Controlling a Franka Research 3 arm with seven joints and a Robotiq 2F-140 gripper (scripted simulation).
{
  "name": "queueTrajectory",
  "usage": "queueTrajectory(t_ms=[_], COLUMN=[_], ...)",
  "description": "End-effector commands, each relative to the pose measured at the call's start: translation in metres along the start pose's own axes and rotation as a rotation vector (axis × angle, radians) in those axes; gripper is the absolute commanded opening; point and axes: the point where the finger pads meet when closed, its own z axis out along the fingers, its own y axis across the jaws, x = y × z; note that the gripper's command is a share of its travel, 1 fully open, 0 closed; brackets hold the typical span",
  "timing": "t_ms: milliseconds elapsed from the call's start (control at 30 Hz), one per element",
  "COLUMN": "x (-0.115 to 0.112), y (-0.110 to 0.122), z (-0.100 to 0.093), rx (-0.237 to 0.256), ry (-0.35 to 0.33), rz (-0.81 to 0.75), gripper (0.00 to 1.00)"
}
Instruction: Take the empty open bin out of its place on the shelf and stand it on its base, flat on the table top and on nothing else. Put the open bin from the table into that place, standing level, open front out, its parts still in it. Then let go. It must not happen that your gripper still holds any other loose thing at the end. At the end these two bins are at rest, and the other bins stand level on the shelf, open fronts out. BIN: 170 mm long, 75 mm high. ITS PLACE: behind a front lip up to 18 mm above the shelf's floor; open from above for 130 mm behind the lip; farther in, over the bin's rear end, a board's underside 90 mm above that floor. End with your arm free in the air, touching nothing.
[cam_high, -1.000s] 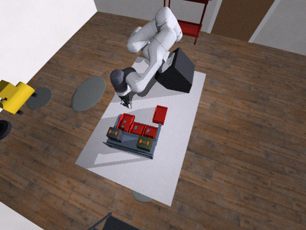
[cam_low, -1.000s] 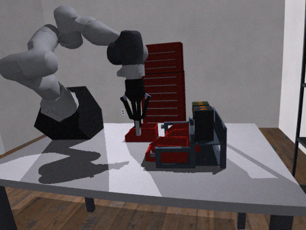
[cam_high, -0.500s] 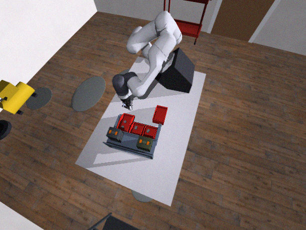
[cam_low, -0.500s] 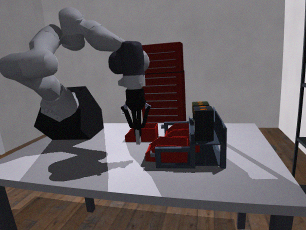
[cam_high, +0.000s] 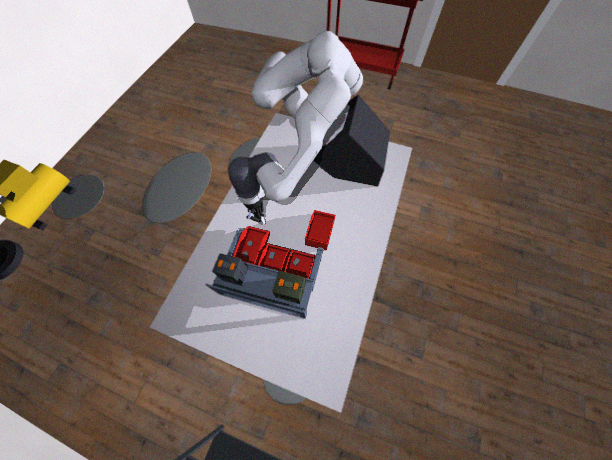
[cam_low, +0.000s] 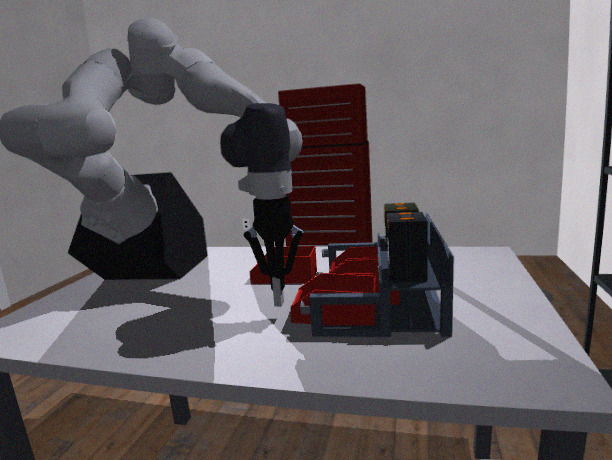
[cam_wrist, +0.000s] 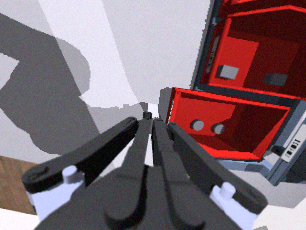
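We are holding the gripper (cam_high: 257, 218) (cam_low: 278, 299) (cam_wrist: 151, 110) upright over the table (cam_high: 345, 330) (cam_low: 250, 367) (cam_wrist: 152, 45), its jaws standing narrow, drawn together with nothing between them. The fingertips are hovering just in front of the end bin (cam_high: 252, 245) (cam_low: 300, 308) (cam_wrist: 242, 134); we cannot tell whether they are touching it. That bin is sitting in the shelf's end place, carrying two round parts (cam_wrist: 208, 126), and its front is jutting out beyond the shelf (cam_high: 319, 254) (cam_low: 345, 298) (cam_wrist: 227, 91). We cannot tell whether its base is lying quite level. The empty bin (cam_high: 320, 229) (cam_low: 300, 267) is standing on the table, well apart from the gripper and near the shelf's other end. Two more bins (cam_high: 275, 257) are filling the neighbouring places, their grey parts showing inside. Behind the bins, a grey case (cam_high: 230, 269) (cam_low: 407, 250) and a green case (cam_high: 289, 286) (cam_low: 400, 206) are standing on the shelf's upper board.
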Motion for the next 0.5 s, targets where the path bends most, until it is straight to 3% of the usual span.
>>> queueTrajectory(t_ms=[0,467], x=[-0.002,-0.001], y=[0.006,0.006], z=[0.007,0.017], rx=[-0.017,-0.017], ry=[-0.006,-0.006], rz=[-0.016,-0.016], gripper=[0.00,0.00])
